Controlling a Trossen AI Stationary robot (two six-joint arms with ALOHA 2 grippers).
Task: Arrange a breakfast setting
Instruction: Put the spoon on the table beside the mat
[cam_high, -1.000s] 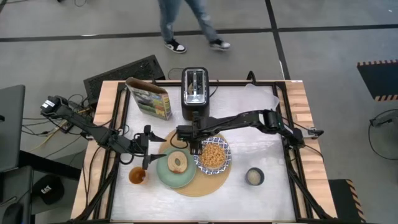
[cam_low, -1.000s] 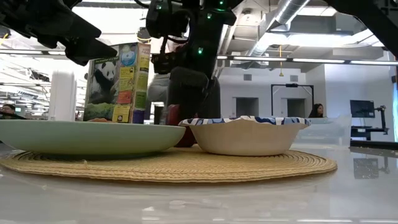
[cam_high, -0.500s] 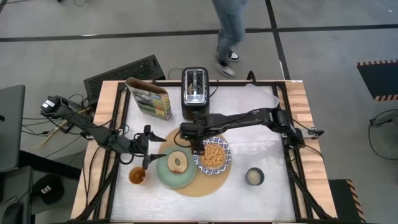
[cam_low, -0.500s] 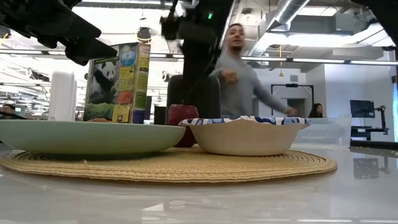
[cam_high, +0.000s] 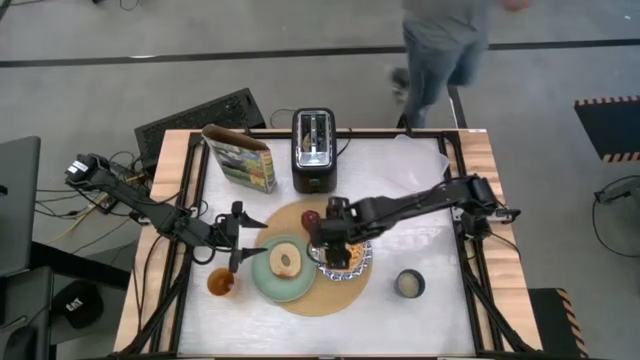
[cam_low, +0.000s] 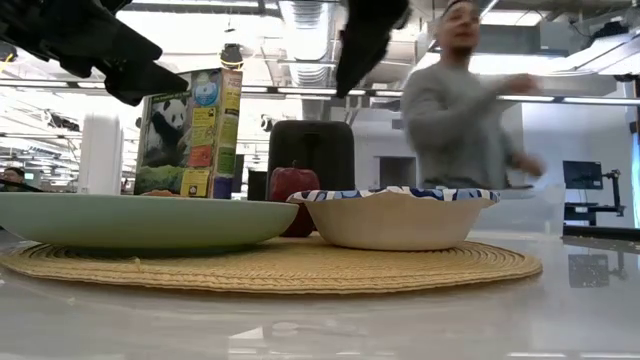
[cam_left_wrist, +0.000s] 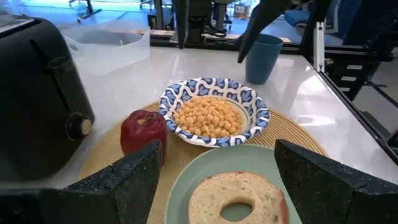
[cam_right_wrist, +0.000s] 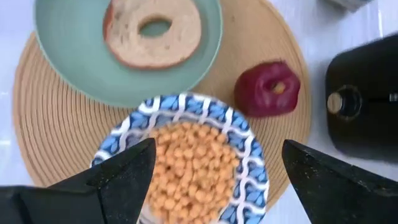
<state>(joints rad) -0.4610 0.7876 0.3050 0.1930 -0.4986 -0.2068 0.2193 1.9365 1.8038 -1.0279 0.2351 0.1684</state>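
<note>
Red apple (cam_high: 311, 217) now sits free on the round tan woven mat (cam_high: 300, 299), just behind the pale green plate (cam_high: 262, 283) holding the bagel (cam_high: 286, 261) and beside the blue-and-white patterned bowl (cam_right_wrist: 186, 155) of cereal; a second ago the right tool was down over that spot, now the right tool (cam_high: 333, 243) has pulled back and hovers above the bowl, fingers spread, gripping nothing. Apple placement looks done; dark mug (cam_high: 409, 284) stands well apart on the tabletop (cam_high: 420, 200), probably next. Left tool (cam_high: 237, 240) is unchanged, fingers apart and empty, near the mat's left edge, above the orange-drink glass (cam_high: 221, 282). Black toaster (cam_high: 313, 150) sits close behind the apple, panda-printed cereal box (cam_high: 240, 157) at back left: tight there. Open room lies right of the mat and along the front. Person walks behind the table
</note>
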